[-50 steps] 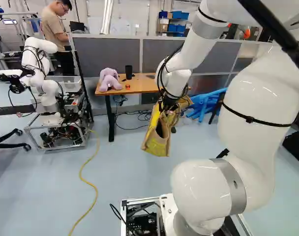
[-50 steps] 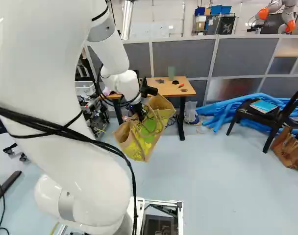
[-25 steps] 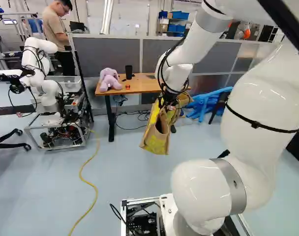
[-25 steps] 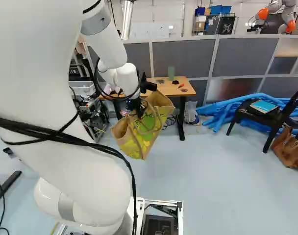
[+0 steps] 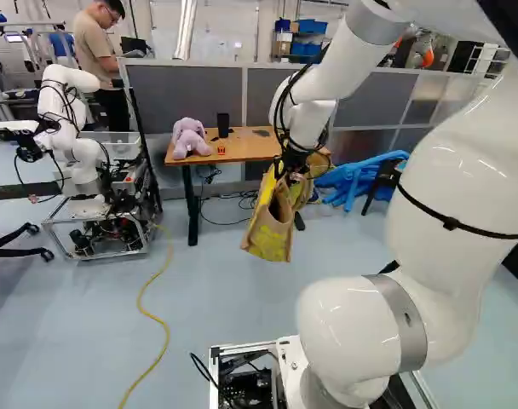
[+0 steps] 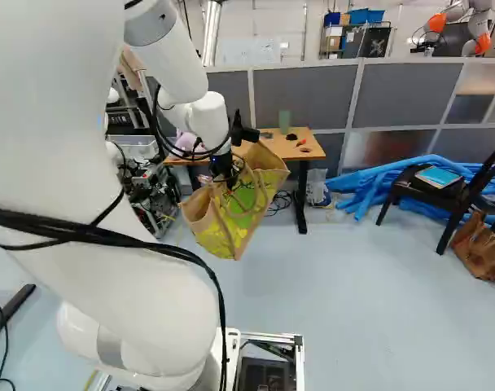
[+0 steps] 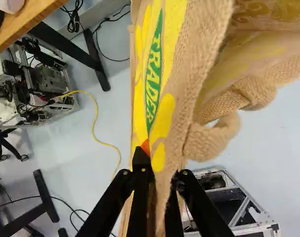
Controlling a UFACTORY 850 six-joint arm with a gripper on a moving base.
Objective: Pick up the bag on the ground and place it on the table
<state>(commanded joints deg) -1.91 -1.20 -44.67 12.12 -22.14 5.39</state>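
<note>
One robot arm is reaching forward from the base, and its gripper is holding the tan woven bag in the air; both black fingers are pressing on the bag's material from two sides, so the pincer is being closed upon it. In the wrist view, the bag's wall is passing between these fingers, and its thick looped handle is hanging just beside them; the yellow and green pattern is showing on the bag's side.

The bag is hanging tilted above the floor, nearer to the base than the wooden table; in the left base view its upper part is appearing by the right end of the table, and its open mouth is showing.

On the table, a lilac plush toy is sitting at the left side in the left base view; a dark cup is standing near it, and a small red object is lying between the toy and the cup, closer to the front edge.

At the right of the right base view, a brown bag is resting on the floor near a dark chair; a blue book is lying on this chair, and blue tubes are lying behind it.
</note>
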